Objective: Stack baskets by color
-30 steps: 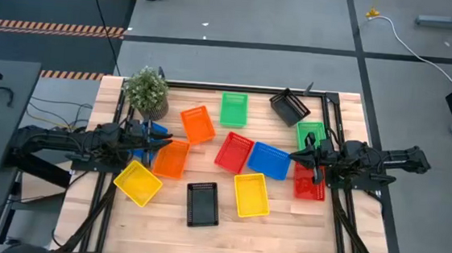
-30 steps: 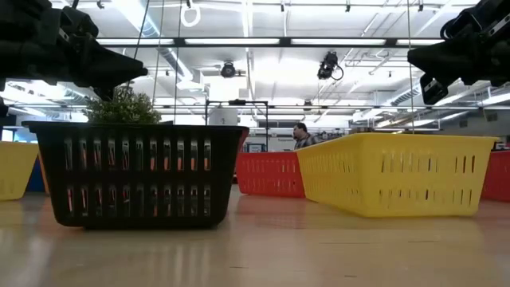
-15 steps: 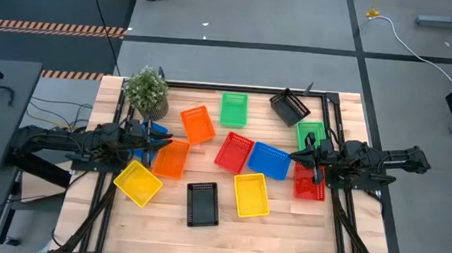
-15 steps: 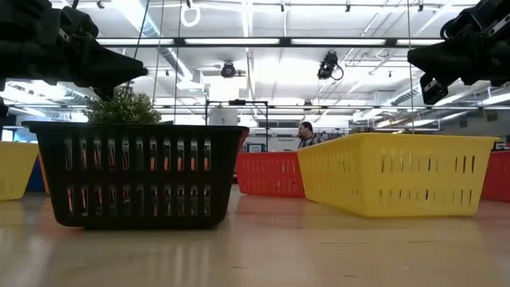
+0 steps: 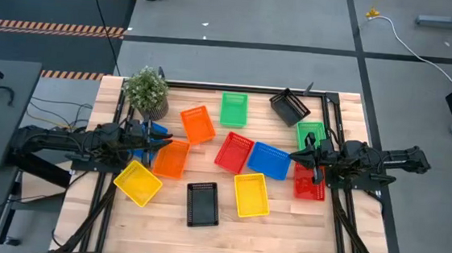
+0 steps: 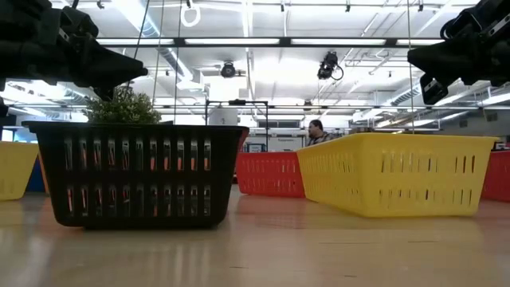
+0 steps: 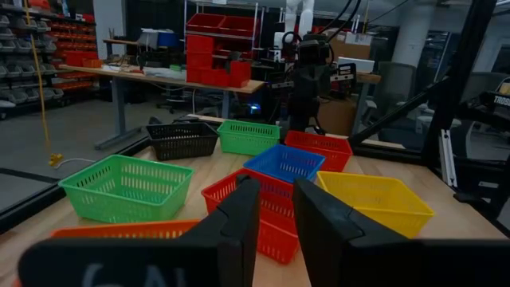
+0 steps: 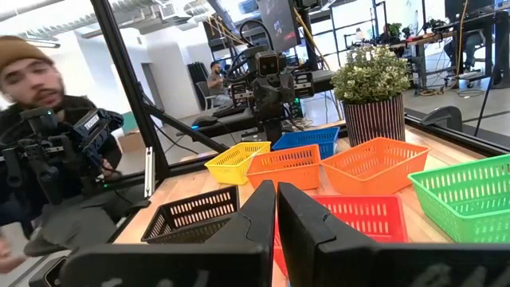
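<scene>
Twelve baskets lie scattered on the wooden table (image 5: 283,228). There are orange ones (image 5: 198,124) (image 5: 171,158), green ones (image 5: 233,109) (image 5: 310,135), black ones (image 5: 290,107) (image 5: 202,203), red ones (image 5: 234,152) (image 5: 309,183) and yellow ones (image 5: 137,182) (image 5: 251,195). One blue basket (image 5: 269,161) sits mid-table and another (image 5: 150,129) is partly hidden under the left arm. None is stacked. My left gripper (image 5: 163,141) (image 7: 276,185) hovers above the table's left side, slightly open and holding nothing. My right gripper (image 5: 292,156) (image 8: 276,187) hovers at the right side, shut and holding nothing.
A potted plant (image 5: 146,90) stands at the back left corner. Black frame rails (image 5: 335,127) run along the table's sides. A person (image 8: 40,119) shows beyond the table's edge in the right wrist view, and another person (image 6: 317,131) is far off in the room.
Neither arm nor any basket has moved. The distant person in the low view has shifted to the right.
</scene>
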`<action>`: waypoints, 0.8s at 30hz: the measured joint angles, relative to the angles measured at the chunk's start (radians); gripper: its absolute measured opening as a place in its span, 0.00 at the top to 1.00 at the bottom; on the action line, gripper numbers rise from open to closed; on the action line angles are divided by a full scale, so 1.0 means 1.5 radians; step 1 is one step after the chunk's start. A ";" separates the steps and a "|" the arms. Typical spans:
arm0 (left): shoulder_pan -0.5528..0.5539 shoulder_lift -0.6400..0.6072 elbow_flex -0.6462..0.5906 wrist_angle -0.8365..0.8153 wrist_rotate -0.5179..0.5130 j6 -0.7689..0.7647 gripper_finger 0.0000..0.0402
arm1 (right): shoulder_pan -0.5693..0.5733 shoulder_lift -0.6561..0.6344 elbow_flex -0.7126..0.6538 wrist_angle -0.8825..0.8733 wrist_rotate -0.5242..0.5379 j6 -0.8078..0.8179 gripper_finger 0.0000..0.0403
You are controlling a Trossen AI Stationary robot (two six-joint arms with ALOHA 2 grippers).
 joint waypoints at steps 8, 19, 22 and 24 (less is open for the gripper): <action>0.000 0.000 0.000 0.000 0.000 0.000 0.77 | 0.000 0.000 0.000 0.000 0.000 0.000 0.94; 0.000 0.000 0.000 0.000 0.000 0.000 0.79 | 0.000 0.000 0.000 0.000 0.000 0.000 0.94; 0.000 0.000 0.000 0.000 0.000 0.000 0.78 | 0.000 0.000 0.000 0.000 0.000 0.000 0.94; 0.000 0.000 0.000 0.000 0.000 0.000 0.77 | 0.000 0.000 0.000 0.000 0.000 0.000 0.94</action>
